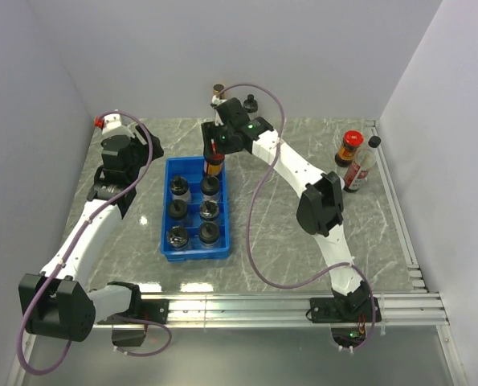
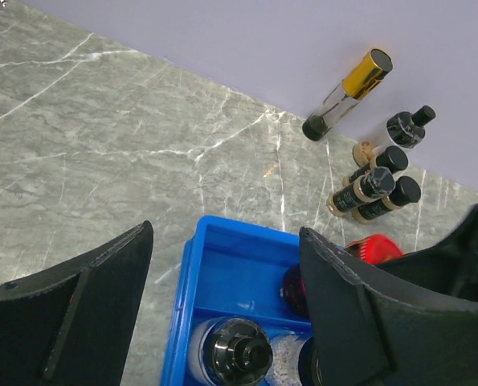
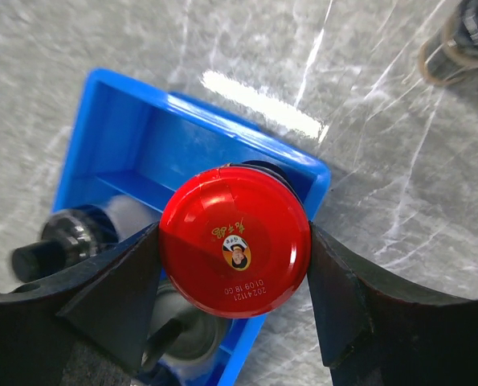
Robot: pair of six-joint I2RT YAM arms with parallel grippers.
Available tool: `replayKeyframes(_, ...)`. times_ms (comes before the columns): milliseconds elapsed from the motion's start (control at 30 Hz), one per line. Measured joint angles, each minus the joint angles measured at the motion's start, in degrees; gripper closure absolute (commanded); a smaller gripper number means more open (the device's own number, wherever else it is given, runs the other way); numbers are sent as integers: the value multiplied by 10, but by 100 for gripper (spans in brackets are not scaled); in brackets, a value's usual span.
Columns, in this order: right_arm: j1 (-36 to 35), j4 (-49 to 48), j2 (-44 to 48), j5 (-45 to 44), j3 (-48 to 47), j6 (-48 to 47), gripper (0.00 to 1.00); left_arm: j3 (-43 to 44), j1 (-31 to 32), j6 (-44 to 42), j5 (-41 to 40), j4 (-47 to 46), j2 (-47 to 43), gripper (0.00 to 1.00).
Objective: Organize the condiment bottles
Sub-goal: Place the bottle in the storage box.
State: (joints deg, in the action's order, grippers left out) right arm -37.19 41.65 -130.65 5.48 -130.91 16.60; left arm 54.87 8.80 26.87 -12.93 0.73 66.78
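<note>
Right gripper (image 3: 233, 269) is pinching the red-capped glass sauce bottle (image 3: 234, 217) by its cap, one finger pressed on each side. I'm looking straight down the bottle's long axis: it's upright, directly below the wrist. Bottle body is in the far-right cell of the blue plastic compartment tray (image 1: 166, 217); can't tell from any view whether its base is on the tray floor yet. That's the relation I care abt: bottle vertical, inside the cell, tray's corner wall just beside it. So my read of the next move is straight down if needed, then spread the jaws & lift straight up. Any sideways drift could tip it onto the black-capped jars (image 1: 210, 187) in the next row. Left gripper (image 2: 222, 269) hangs spread & empty near the tray's far-left corner, where the cell shows bare blue. Loose black-capped bottles (image 2: 375, 181) stand by the far wall, and two more bottles (image 1: 356, 157) at the table's right edge, closer to the R arm
</note>
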Motion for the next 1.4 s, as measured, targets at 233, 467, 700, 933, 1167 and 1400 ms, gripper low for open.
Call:
replayKeyframes(233,-16,0,-10,-22,13,-18,92,0,0,0,0,0,0,21)
replayKeyframes(467,-24,0,-10,-33,21,-33,54,0,0,0,0,0,0,21)
replayKeyframes(700,-24,0,-10,-32,21,-37,7,0,0,0,0,0,0,21)
replayKeyframes(933,-24,-26,-5,-30,20,-38,2,0,0,0,0,0,0,21)
replayKeyframes(1167,-20,-23,16,-68,15,-37,0,0,0,9,2,0,0,22)
replayKeyframes(1400,67,17,93,-197,14,-23,0,0,0,15,11,0,5,23)
